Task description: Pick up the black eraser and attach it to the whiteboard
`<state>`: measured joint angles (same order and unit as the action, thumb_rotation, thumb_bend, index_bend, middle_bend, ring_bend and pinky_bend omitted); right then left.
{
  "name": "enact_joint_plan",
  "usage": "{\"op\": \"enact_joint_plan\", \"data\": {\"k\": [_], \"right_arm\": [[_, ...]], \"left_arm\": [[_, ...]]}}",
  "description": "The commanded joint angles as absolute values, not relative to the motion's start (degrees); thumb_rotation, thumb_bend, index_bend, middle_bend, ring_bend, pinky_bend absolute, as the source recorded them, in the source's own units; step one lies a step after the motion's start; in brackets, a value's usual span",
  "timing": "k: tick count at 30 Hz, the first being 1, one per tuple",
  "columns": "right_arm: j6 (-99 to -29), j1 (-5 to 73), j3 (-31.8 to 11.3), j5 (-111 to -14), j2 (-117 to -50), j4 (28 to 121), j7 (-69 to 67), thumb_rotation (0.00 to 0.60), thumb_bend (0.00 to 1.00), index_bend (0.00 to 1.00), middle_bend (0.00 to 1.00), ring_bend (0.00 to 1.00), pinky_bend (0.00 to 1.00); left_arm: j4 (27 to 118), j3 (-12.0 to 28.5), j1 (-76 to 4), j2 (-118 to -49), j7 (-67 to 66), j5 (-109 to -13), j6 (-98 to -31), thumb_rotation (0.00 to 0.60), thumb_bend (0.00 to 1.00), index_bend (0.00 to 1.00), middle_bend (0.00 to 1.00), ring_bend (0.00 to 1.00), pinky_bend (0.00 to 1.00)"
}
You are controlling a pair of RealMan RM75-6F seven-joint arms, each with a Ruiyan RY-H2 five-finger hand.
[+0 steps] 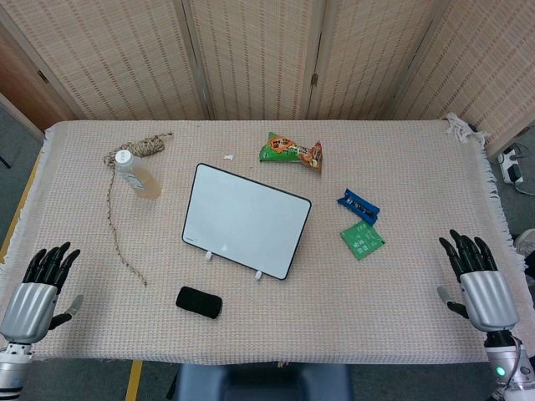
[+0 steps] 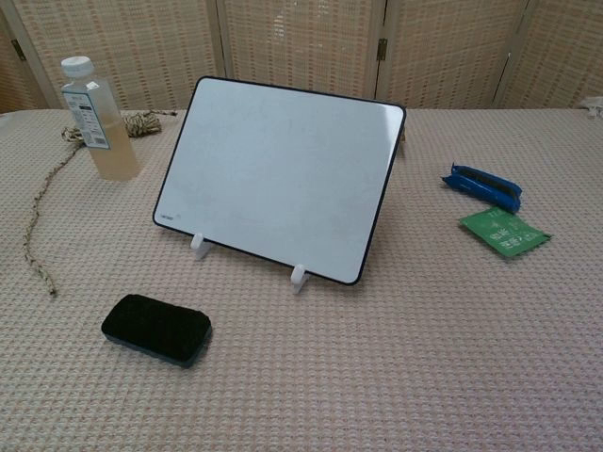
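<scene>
Nothing grasped yet — my left hand (image 1: 38, 288) and right hand (image 1: 481, 280) rest spread, empty; next I reach left for the black felt eraser (image 2: 156, 328) below the tilted white whiteboard (image 2: 283, 174).

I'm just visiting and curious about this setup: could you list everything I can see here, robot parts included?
whiteboard: one, white with black frame, propped tilted on white feet at table centre
black eraser: one, black, lying flat in front of the whiteboard, toward the left
bottle: one, clear with pale liquid and white cap, far left
twine: one, brown, trailing past the bottle
snack bag: one, green and orange, behind the whiteboard
blue packet: one, right of the whiteboard
green packet: one, just in front of the blue one
tablecloth: one, beige woven
left hand: one, silver with black fingers, near left corner, holding nothing
right hand: one, same colours, near right corner, holding nothing
</scene>
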<state>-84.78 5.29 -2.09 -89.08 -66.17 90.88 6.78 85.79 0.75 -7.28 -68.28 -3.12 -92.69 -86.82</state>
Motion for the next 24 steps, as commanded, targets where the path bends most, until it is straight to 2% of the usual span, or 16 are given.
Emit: {"op": "enact_joint_plan", "data": {"k": [1, 8, 10, 11, 14, 16, 18, 21, 24], "right_arm": [[-84.76, 5.25, -2.07, -89.0, -66.11, 90.95, 6.7, 0.6, 0.32, 0.0, 0.0, 0.0, 0.0], [-85.89, 4.54, -1.86, -89.35, -65.67, 90.94, 6.05, 0.6, 0.32, 0.0, 0.0, 0.0, 0.0], [-86.67, 4.2, -1.84, -89.7, -65.49, 91.07, 5.6, 0.6, 0.32, 0.0, 0.0, 0.0, 0.0], [-86.96, 4.09, -1.88, -89.8, -65.47, 91.05, 5.47, 0.6, 0.32, 0.0, 0.0, 0.0, 0.0], [-87.33, 3.91, -2.06, -89.63, -65.74, 91.11, 5.8, 0.6, 0.32, 0.0, 0.0, 0.0, 0.0], [-87.22, 4.0, -1.93, -89.97, -66.12, 91.08, 6.72, 0.6, 0.32, 0.0, 0.0, 0.0, 0.0], [-86.54, 4.25, -1.43, -90.59, -66.26, 91.37, 7.03, 0.6, 0.32, 0.0, 0.0, 0.0, 0.0], [-85.72, 4.53, -0.9, -91.2, -66.55, 91.43, 8.22, 0.6, 0.32, 0.0, 0.0, 0.0, 0.0], [-84.73, 4.81, -0.54, -91.24, -66.74, 91.6, 9.07, 0.6, 0.32, 0.0, 0.0, 0.0, 0.0]], "left_arm": [[85.88, 0.49, -7.67, -68.53, -3.9, -93.03, -86.26, 0.6, 0.37, 0.03, 0.04, 0.0, 0.0], [85.82, 0.21, -8.77, -69.3, -4.64, -94.16, -85.23, 0.6, 0.37, 0.05, 0.04, 0.0, 0.0], [85.4, -0.23, -9.14, -69.61, -4.41, -95.41, -85.26, 0.6, 0.37, 0.06, 0.08, 0.01, 0.03], [85.37, -0.6, -9.38, -69.59, -4.29, -95.92, -84.85, 0.6, 0.37, 0.08, 0.12, 0.03, 0.08], [84.98, -1.66, -10.72, -69.2, -4.57, -98.16, -83.26, 0.6, 0.36, 0.1, 0.37, 0.2, 0.36], [86.01, -2.44, -11.92, -68.16, -6.22, -99.48, -81.28, 0.6, 0.3, 0.1, 0.63, 0.42, 0.61], [88.34, -3.26, -13.66, -66.6, -8.0, -100.57, -78.07, 0.6, 0.26, 0.13, 0.78, 0.55, 0.73], [92.79, -4.22, -16.92, -64.3, -9.15, -100.31, -71.14, 0.6, 0.25, 0.2, 0.93, 0.69, 0.85], [96.69, -4.64, -20.96, -62.5, -7.46, -98.1, -62.7, 0.6, 0.25, 0.23, 0.99, 0.75, 0.9]]}}
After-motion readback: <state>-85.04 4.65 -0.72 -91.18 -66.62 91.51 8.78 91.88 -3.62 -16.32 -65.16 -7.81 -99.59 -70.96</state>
